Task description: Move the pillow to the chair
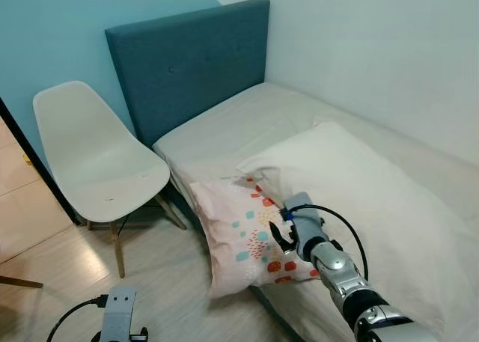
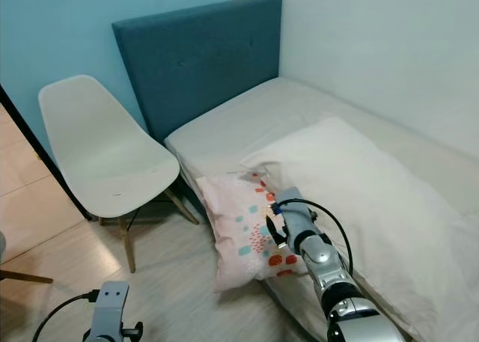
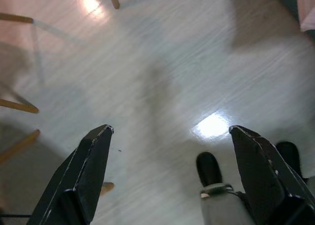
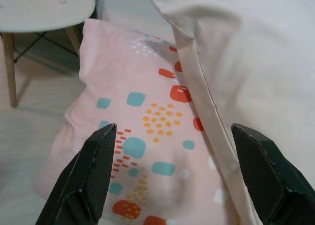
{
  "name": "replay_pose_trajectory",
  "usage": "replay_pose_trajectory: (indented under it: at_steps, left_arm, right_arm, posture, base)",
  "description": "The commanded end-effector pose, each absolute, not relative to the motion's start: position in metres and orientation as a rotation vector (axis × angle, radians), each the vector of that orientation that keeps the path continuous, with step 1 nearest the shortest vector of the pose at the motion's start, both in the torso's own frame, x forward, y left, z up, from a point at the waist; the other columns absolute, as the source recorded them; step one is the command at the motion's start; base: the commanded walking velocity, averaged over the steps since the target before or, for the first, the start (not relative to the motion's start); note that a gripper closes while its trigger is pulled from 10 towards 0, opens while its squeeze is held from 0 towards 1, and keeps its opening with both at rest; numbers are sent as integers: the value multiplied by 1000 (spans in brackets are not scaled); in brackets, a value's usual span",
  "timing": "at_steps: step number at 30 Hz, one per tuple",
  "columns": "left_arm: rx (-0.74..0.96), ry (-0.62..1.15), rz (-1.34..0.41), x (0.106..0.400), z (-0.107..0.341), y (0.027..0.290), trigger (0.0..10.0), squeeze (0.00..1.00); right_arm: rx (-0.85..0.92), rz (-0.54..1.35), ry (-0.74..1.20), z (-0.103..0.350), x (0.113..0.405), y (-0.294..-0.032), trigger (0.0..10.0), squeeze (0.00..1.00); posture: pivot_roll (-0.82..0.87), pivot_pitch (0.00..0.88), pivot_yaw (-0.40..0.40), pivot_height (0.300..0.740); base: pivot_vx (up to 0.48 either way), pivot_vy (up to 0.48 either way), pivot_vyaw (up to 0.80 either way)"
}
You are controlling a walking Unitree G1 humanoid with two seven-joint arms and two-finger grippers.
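Leftmost, the chair: white moulded seat on wooden legs, standing on the pale wood floor just beside the bed, seat bare. Left gripper hangs low over the floor near the robot's own feet, fingers spread wide, holding nothing; moving. Next along, the pillow: pink case with teal squares and red-orange dots, lying at the bed's near edge with one end drooping over the side toward the floor, its far edge tucked under the hem of the white duvet. Right gripper hovers just above the pillow's middle, fingers wide apart, not yet touching the fabric as far as the wrist view shows. Judgement on handling: pillow looks light, soft and fully compliant; it sags where unsupported, so it will fold and dangle from whatever point is pinched. Case fabric looks like matte cotton, not slippery. Nothing fragile. Best hold is probably a deep bite of case plus filling near the upper middle or a corner clear of the duvet hem, so the duvet is not caught in the same pinch. Risk: a shallow pinch takes case only and the filling slumps; the tucked edge may drag the duvet when lifted.
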State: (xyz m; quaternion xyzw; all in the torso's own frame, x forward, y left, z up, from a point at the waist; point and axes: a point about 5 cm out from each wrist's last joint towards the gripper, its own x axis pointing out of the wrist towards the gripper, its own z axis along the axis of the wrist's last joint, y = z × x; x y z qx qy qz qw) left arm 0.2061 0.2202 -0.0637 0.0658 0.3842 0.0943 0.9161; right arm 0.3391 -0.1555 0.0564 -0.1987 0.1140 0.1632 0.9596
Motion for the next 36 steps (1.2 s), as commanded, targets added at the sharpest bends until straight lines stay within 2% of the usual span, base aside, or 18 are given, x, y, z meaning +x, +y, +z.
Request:
replay_pose_trajectory:
  at_steps: [1,7,16,20,24,26,36]
  left_arm:
    - [157,768,204,210,-60,224,10000,0]
    - [154,761,205,209,-60,223,10000,0]
    - [133,752,210,209,-61,220,10000,0]
    - [115,752,225,210,-61,219,10000,0]
    - [112,751,224,211,-60,218,10000,0]
    - [112,755,223,210,-61,218,10000,0]
    - [119,778,215,204,-65,218,10000,0]
  right_arm:
    - [-442,356,200,64,344,-150,10000,0]
    - [-500,377,189,63,343,-145,10000,0]
    - [-599,321,196,65,347,-151,10000,0]
    - [-645,308,218,63,347,-155,10000,0]
    - [-678,235,296,57,346,-167,10000,0]
    - [-620,163,350,53,344,-177,10000,0]
    - [-594,86,396,53,344,-188,10000,0]
  posture:
    - [-138,22,30,740]
    - [-134,26,31,740]
    - [-136,31,32,740]
    - [-136,32,30,740]
    - [-137,31,29,740]
    - [-137,32,30,740]
    - [-137,33,34,740]
  base:
    - [480,0,0]
    - [477,0,533]
    - [455,0,0]
    - [0,0,0]
    - [0,0,-738]
    - [0,0,-738]
    - [0,0,-732]
